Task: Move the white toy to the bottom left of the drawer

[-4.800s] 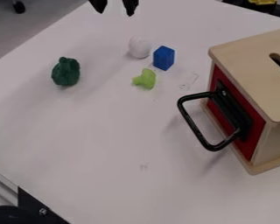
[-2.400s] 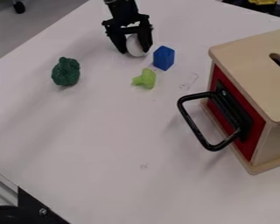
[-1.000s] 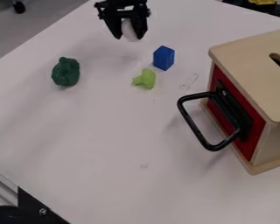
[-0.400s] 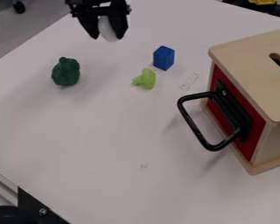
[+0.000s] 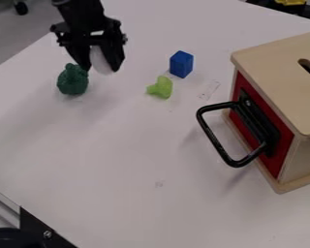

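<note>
Evidently the pick-up is done: the tool has the white toy pinched above the surface, beside the green toy. Carrying it to the drawer's bottom left, lowering and releasing remain.

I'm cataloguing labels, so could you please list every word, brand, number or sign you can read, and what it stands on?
No readable text.
Faint marks on the table, near the drawer: too faint to read, if print at all.
Small mark on the table: likewise.
Wooden box and blue block: no lettering I can make out.
</note>
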Tool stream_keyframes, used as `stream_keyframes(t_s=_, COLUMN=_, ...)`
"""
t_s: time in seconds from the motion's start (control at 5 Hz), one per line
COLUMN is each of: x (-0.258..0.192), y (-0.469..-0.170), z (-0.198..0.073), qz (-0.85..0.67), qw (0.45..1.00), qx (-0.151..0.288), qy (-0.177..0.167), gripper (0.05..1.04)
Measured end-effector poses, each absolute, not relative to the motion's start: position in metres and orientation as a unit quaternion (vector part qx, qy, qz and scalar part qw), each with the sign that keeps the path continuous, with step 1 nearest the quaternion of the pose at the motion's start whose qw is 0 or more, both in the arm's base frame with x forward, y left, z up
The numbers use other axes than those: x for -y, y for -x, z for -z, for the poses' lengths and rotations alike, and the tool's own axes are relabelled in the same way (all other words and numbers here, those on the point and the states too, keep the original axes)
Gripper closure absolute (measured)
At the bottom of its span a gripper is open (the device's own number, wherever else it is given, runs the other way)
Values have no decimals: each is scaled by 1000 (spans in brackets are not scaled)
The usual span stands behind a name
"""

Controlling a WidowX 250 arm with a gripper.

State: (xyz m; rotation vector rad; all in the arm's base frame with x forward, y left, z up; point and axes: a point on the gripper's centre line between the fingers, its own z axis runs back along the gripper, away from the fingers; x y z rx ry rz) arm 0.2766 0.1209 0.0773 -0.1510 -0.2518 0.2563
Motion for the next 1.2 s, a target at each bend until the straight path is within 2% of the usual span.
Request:
stream_keyframes(t_s=0.4, x=-117, y=-251, z=-47, qz=-112, qw=985, qx=121, qy=43, gripper=326)
stream_keyframes(t_s=0.8, x=-117, y=-248, z=-13, qz=-104, qw=989, qx=98, qy=36, gripper=326)
stream_keyframes(t_s=1.0, x=-118, y=-249, z=-5, qz=-105, qw=990, qx=93, qy=36, gripper=277)
stream_keyframes(t_s=1.2, x=-117, y=-249, z=-4, qz=-94, qw=991, qx=87, qy=29, gripper=81)
